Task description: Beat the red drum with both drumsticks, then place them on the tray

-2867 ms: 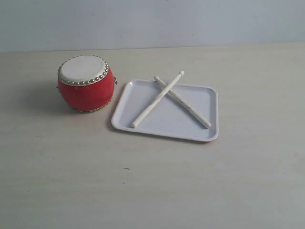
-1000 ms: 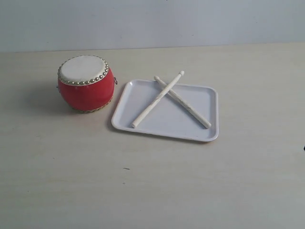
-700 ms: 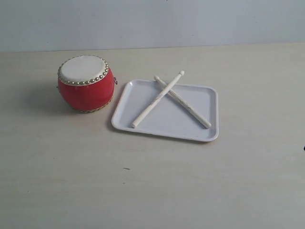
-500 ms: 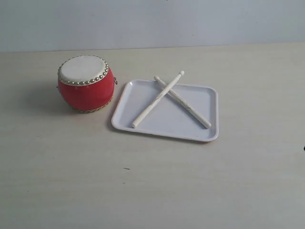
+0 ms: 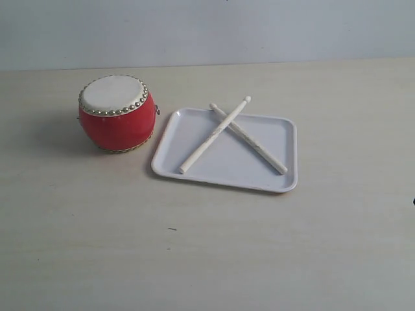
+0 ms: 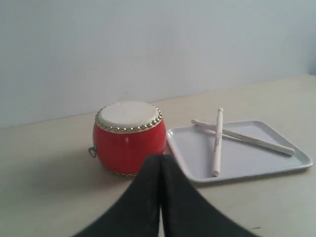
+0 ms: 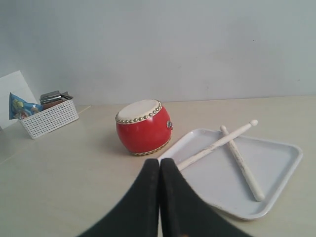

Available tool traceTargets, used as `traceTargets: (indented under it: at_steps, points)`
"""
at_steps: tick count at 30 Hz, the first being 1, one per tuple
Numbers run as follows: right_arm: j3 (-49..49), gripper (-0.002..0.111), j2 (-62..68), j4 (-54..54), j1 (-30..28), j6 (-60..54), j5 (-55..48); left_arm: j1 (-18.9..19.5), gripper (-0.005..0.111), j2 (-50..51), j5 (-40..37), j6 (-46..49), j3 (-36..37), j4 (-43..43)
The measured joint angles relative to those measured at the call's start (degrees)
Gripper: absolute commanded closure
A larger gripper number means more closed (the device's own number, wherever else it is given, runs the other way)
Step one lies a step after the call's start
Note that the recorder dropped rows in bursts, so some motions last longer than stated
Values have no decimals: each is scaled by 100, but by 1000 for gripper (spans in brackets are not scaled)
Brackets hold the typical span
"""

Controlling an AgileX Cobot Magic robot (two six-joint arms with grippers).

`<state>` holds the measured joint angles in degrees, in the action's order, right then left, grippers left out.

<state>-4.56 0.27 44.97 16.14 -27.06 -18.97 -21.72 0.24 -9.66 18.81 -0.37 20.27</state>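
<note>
The red drum [image 5: 117, 115] with its cream skin and gold studs stands at the left of the table. Just right of it lies the white tray [image 5: 194, 177], and the two pale drumsticks [image 5: 246, 137] rest crossed on it. In the left wrist view my left gripper [image 6: 160, 159] is shut and empty, well short of the drum [image 6: 129, 138], the tray [image 6: 276, 168] and the drumsticks [image 6: 217, 143]. Equally shut and empty, my right gripper [image 7: 159, 162] sits back from the drum [image 7: 143, 127], tray [image 7: 289, 187] and drumsticks [image 7: 239, 158]. Neither gripper shows in the exterior view.
A white mesh basket [image 7: 49, 118] holding a few items, with a blue packet [image 7: 19, 105] beside it, stands on a surface off to one side in the right wrist view. A pale wall backs the light wooden table [image 5: 207, 253].
</note>
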Motion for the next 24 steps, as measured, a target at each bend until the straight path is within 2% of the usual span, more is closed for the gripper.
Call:
traceTargets:
  at_steps: [16,24]
  points:
    - [0,108,0,0,0,0,0,0,107,0,-608,-1941,21,-1928]
    - [0,108,0,0,0,0,0,0,107,0,-939,-2030,21,-2027]
